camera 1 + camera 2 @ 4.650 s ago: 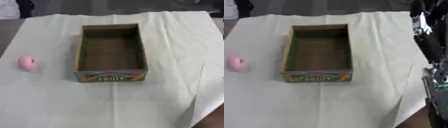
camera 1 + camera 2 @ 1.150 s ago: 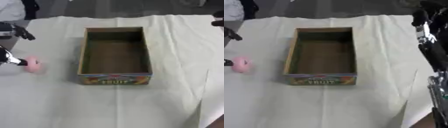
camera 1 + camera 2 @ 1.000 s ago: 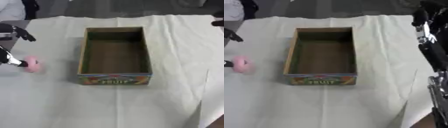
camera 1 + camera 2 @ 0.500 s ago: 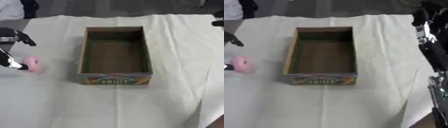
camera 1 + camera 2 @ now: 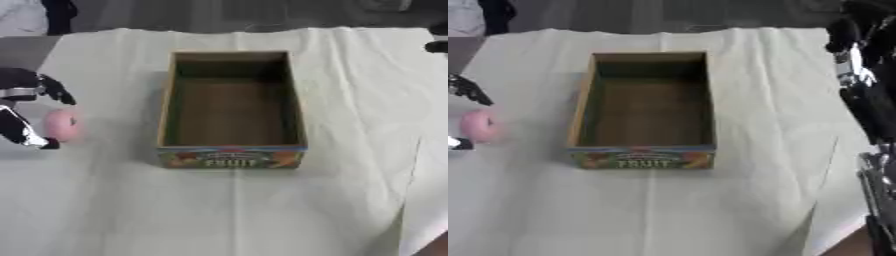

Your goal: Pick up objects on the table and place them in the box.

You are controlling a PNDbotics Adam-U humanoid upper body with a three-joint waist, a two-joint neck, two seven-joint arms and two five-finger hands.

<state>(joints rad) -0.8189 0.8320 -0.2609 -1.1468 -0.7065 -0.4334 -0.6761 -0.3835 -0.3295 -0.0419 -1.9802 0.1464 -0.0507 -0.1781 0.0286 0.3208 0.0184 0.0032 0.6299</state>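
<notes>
**Inspector:** Report the position of the task item.

**Assistant:** One pink rounded object (image 5: 63, 124) lies on the cream cloth (image 5: 262, 210) covering the tabletop, well to the left of the box (image 5: 231, 156). It is outside the box and apart from it.

**Inspector:** Condition of the box?

**Assistant:** An open-topped cardboard box, long side running away from the camera. Its near wall carries a coloured label reading "FRUIT". The inside shows only a bare brown floor.

**Inspector:** Left hand?

**Assistant:** The left hand (image 5: 19, 114) is at the left edge of the left eye view, on the far side of the pink object from the box. One dark finger (image 5: 54, 89) reaches above the object and another part of the hand sits below it, so the hand brackets the object. The fingers are spread and not closed round it; whether any part touches it, I cannot tell.

**Inspector:** Right hand?

**Assistant:** The right arm (image 5: 866, 105) stands along the right edge of the right eye view, well to the right of the box, over the cloth's edge. The hand itself cannot be made out among the black and silver parts, so its state cannot be told.
</notes>
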